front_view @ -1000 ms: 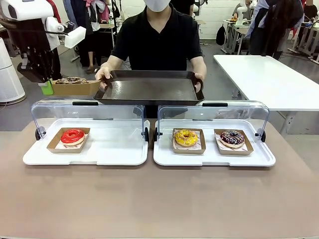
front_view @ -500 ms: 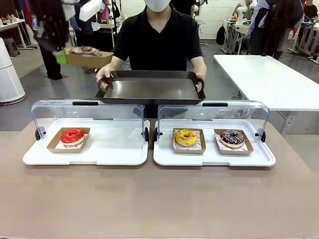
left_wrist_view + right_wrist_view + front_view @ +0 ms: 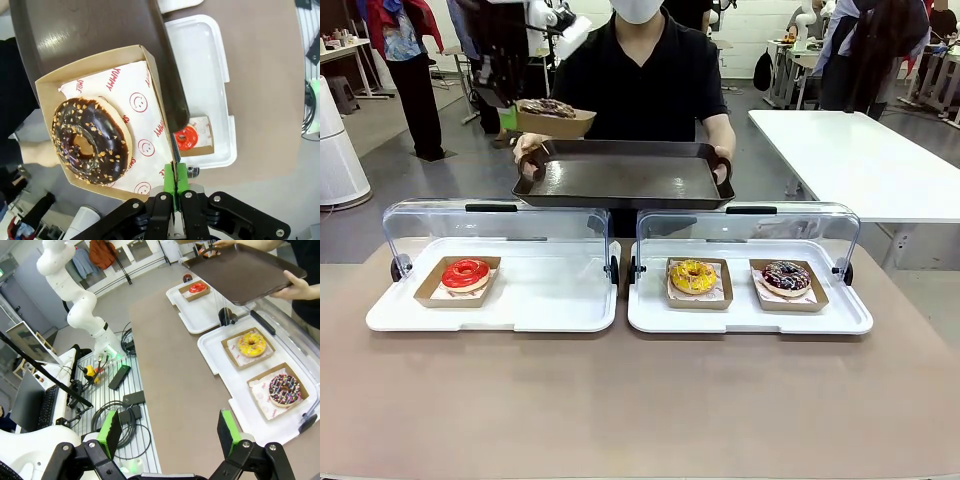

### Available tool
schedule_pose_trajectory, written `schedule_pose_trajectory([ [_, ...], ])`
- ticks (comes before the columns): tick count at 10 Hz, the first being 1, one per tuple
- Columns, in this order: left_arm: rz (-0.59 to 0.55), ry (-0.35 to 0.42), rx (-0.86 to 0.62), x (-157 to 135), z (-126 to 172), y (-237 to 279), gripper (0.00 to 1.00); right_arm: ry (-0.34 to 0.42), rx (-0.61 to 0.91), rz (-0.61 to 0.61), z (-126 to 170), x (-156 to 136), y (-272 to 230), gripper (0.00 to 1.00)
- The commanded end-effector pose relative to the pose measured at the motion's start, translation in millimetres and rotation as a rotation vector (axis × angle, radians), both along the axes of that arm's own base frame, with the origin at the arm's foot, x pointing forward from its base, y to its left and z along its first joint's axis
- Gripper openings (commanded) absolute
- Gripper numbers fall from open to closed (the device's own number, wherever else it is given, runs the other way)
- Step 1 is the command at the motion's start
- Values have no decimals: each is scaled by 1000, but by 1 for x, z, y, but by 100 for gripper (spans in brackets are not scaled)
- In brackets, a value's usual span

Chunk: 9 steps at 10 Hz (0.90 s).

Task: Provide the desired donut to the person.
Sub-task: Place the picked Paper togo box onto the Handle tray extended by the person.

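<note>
My left end effector (image 3: pixel 175 186) is clamped on one thin wall of the cardboard boat (image 3: pixel 90 61) holding the chocolate donut (image 3: pixel 90 141) above a corner of the tray (image 3: pixel 620 180) held by the person (image 3: pixel 640 90), my right end effector (image 3: pixel 169 432) apart, and the boat could sag or clip the rim, spilling it

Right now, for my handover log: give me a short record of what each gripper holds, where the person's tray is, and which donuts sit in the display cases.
left gripper: shut on the edge of a cardboard tray
cardboard tray contents: chocolate nut donut
cardboard tray position: above the serving tray's left rim, not yet set down
person: holds a dark serving tray in both hands
right gripper: open, holding nothing
left case: red donut
right case: yellow donut, sprinkled chocolate donut
</note>
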<state>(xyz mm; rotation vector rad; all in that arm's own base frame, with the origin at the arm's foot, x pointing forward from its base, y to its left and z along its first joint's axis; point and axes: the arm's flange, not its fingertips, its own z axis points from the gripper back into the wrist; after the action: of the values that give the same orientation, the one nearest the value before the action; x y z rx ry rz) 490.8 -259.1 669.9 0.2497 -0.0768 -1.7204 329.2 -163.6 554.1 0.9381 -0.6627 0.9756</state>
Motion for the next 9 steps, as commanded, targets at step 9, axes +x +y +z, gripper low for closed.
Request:
schedule_pose_trajectory([
  [9,87,116,-86,69,-76,-1,1,0,4,7,0,0,0,100],
])
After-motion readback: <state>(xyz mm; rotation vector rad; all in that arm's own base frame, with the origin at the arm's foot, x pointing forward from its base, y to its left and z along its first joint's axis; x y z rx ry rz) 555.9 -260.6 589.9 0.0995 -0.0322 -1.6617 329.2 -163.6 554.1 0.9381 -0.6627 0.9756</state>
